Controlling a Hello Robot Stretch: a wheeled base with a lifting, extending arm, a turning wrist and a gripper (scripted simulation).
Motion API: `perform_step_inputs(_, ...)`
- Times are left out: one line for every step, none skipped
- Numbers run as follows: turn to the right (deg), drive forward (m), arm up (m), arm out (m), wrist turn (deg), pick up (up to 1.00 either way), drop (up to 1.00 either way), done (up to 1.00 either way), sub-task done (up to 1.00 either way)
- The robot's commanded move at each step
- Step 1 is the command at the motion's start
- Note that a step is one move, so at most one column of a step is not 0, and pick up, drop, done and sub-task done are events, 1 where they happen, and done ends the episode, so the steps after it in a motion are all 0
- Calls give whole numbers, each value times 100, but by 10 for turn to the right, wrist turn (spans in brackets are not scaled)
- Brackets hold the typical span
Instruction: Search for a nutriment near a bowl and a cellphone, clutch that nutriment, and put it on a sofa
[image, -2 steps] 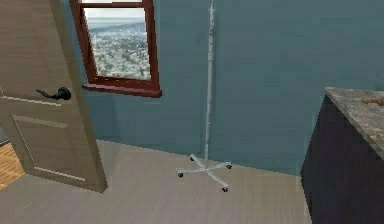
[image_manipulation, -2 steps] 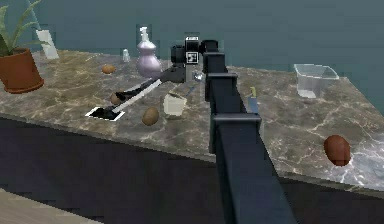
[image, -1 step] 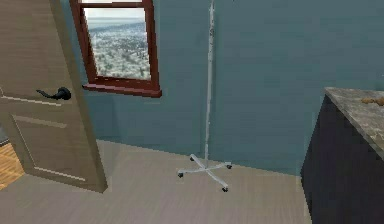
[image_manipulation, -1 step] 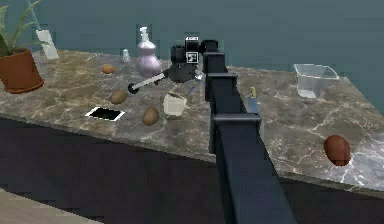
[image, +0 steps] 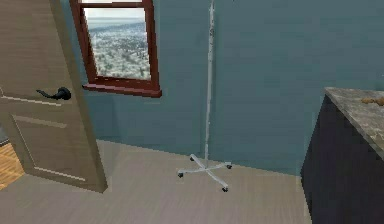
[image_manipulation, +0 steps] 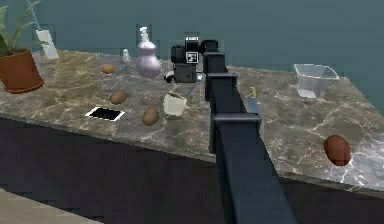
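Your arm (image_manipulation: 238, 140) lies out across the stone counter (image_manipulation: 300, 125). You are parked side-on to the counter, so the reach runs straight over its top. The gripper (image_manipulation: 186, 52) sits at the arm's far end, toward the counter's far edge and just right of a pale purple bottle (image_manipulation: 148, 60). You cannot tell how the jaws stand. You also cannot tell whether anything is held, because the bottle and other small things stand on the counter around that end.

The likeliest target is the brown lump (image_manipulation: 151, 116), potato-like in shape. It lies on the near part of the counter, left of the arm, between the flat dark phone (image_manipulation: 105, 114) on its left and a small white bowl-like cup (image_manipulation: 175, 104) on its right. A second brown lump (image_manipulation: 118, 97) lies just beyond the phone, so be clear which one you mean.

A third brown lump (image_manipulation: 338, 150) lies well apart at the near right. It has only a clear tub (image_manipulation: 316, 80) somewhere beyond it and no phone nearby, so I would rule it out.

As I judge it, the gripper is farther out than the target, so the next move is to draw the arm in and shift left. Watch the white cup: it is just beside the lump and could be knocked. The sofa leg of the job is not yet begun.
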Motion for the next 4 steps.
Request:
perform_step_inputs(0, 0, -10, 0, 0, 0, 0, 0, 0)
perform_step_inputs(0, 0, 0, 0, 0, 100, 0, 0, 0)
perform_step_inputs(0, 0, 10, 0, 0, 0, 0, 0, 0)
perform_step_inputs(0, 0, 0, 0, -450, 0, 0, 0, 0)
